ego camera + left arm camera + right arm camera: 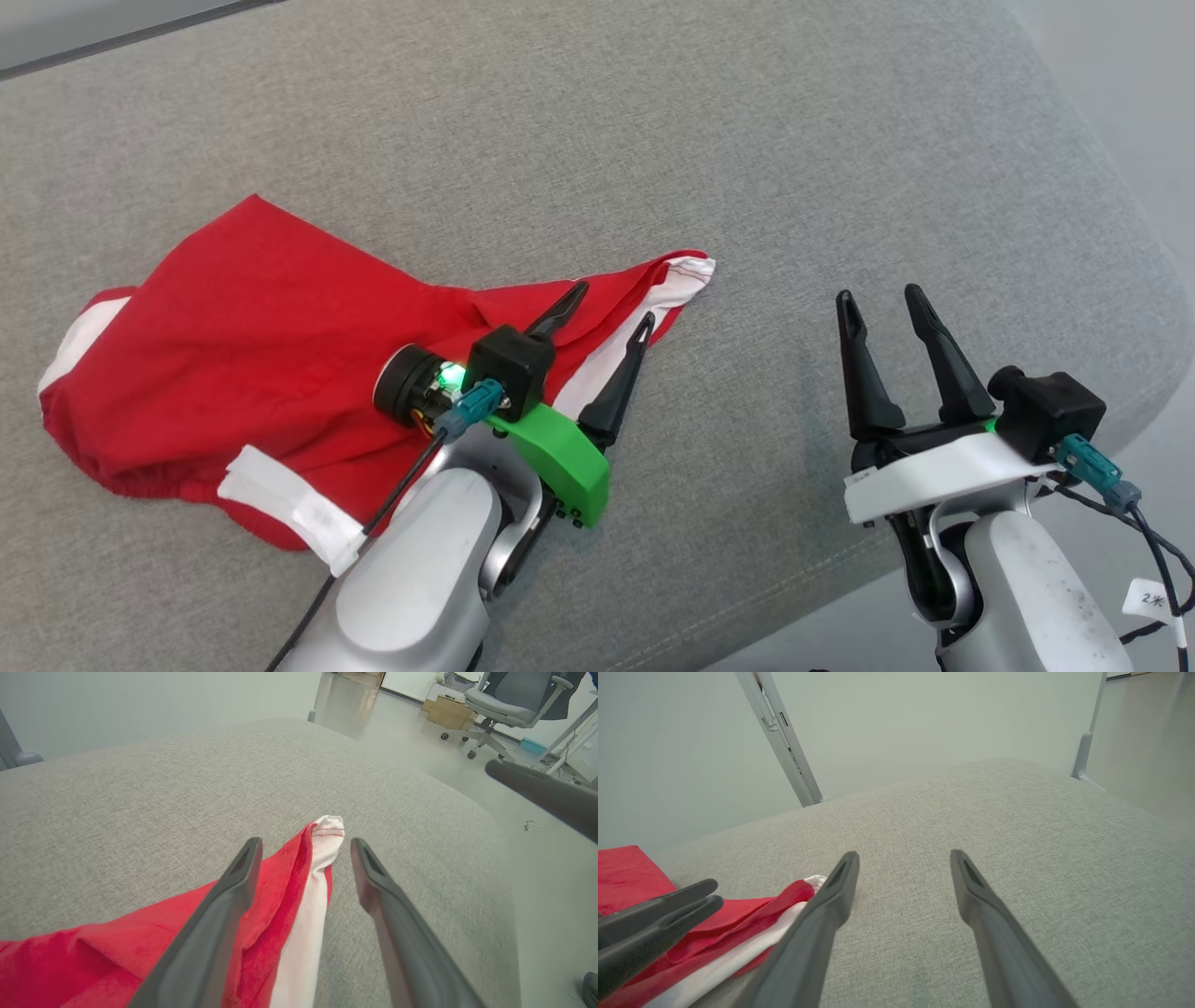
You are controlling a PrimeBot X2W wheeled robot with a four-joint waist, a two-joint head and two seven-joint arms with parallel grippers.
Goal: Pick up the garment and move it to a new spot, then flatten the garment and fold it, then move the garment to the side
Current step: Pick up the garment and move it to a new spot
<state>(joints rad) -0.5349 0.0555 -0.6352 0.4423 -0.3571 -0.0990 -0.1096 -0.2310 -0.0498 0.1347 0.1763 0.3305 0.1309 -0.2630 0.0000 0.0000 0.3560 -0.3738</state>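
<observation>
Red garment point(252, 345) lies crumpled on the left half of the grey cushion point(709, 121), striped corner pointing right. Left gripper point(612, 303) sits over that corner, fingers apart, straddling the white stripe point(303, 924), nothing clamped. Right gripper point(878, 294) is further right over bare cushion, fingers apart, empty, clear of the garment.

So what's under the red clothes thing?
The red garment lies on the grey cushion, which shows all around it. Whatever is directly beneath the cloth is covered, so I can't tell if anything else is hiding there.
</observation>
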